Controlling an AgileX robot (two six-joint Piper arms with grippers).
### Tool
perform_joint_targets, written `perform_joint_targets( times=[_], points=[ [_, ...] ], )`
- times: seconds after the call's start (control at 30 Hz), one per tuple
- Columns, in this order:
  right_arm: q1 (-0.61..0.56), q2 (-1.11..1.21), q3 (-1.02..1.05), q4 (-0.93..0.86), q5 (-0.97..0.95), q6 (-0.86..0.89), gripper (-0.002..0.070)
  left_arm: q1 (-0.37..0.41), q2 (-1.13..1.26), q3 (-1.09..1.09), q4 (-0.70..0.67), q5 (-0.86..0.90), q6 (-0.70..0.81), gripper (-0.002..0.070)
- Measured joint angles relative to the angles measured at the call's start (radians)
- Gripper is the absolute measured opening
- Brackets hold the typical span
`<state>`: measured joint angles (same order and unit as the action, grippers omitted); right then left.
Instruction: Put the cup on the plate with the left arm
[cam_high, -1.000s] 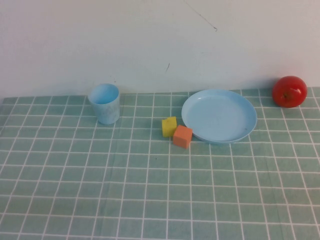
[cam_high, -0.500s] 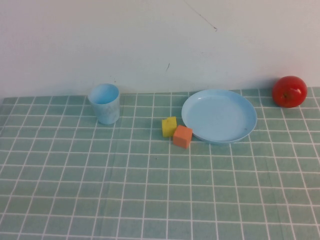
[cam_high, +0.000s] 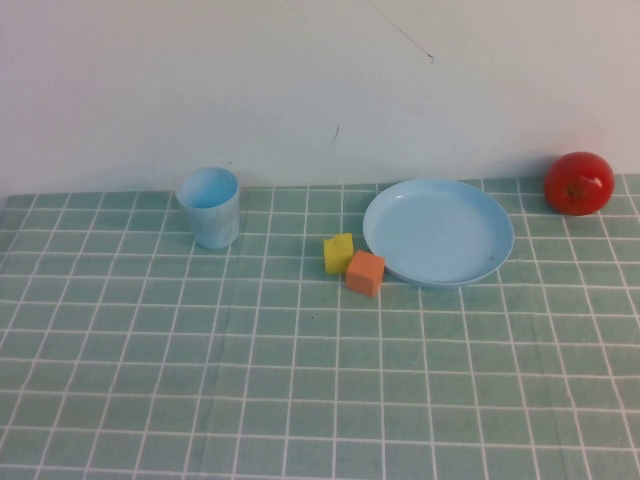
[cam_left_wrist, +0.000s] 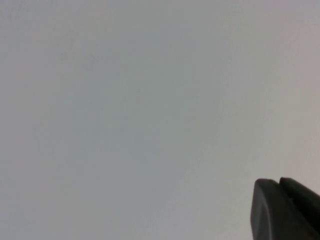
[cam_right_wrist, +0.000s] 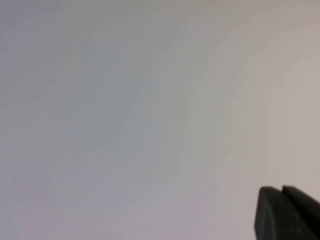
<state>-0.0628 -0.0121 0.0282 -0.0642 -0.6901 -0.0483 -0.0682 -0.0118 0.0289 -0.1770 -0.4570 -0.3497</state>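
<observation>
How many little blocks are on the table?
2, touching each other just left of the plate: a yellow block and an orange block nearer the camera. None seem hidden.

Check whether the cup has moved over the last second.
No. The cup stands on the same tiles, left of the plate. Both grippers, left and right, face blank wall.

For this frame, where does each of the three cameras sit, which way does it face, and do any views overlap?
High view: raised on the robot's side, angled down at the checked table with the cup, the plate, two blocks and an apple; no arm shows.
Left wrist view: on the left arm, facing a blank pale surface; only a dark tip of the left gripper shows.
Right wrist view: the same, with a tip of the right gripper.
Shared: both wrist views show blank surface; no task object appears in either.
</observation>
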Motion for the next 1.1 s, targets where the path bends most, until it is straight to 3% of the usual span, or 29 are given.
perform_joint_targets(
  times=[0.17, 0.3, 0.43, 0.63, 0.9, 1.1],
  points=[
    [0.0, 0.0, 0.0, 0.011, -0.004, 0.0, -0.0002, 0.0, 0.0, 0.0, -0.003, 0.012, 0.024, -0.0003],
    [0.0, 0.0, 0.0, 0.011, 0.071, -0.004, -0.0002, 0.0, 0.0, 0.0, -0.003, 0.112, 0.147, -0.0003],
    [0.0, 0.0, 0.0, 0.011, 0.389, -0.007, -0.0002, 0.0, 0.0, 0.0, -0.003, 0.25, 0.24, -0.0003],
    [0.0, 0.0, 0.002, 0.011, 0.83, -0.007, -0.0002, 0.0, 0.0, 0.0, -0.003, 0.398, 0.256, -0.0003],
    [0.0, 0.0, 0.003, -0.016, 0.915, -0.068, -0.0002, 0.0, 0.0, 0.002, -0.003, 0.487, 0.262, -0.0003],
    [0.0, 0.0, 0.003, 0.024, 0.922, 0.036, -0.0002, 0.0, 0.0, 0.002, -0.003, 0.489, 0.262, -0.0003]
  ],
)
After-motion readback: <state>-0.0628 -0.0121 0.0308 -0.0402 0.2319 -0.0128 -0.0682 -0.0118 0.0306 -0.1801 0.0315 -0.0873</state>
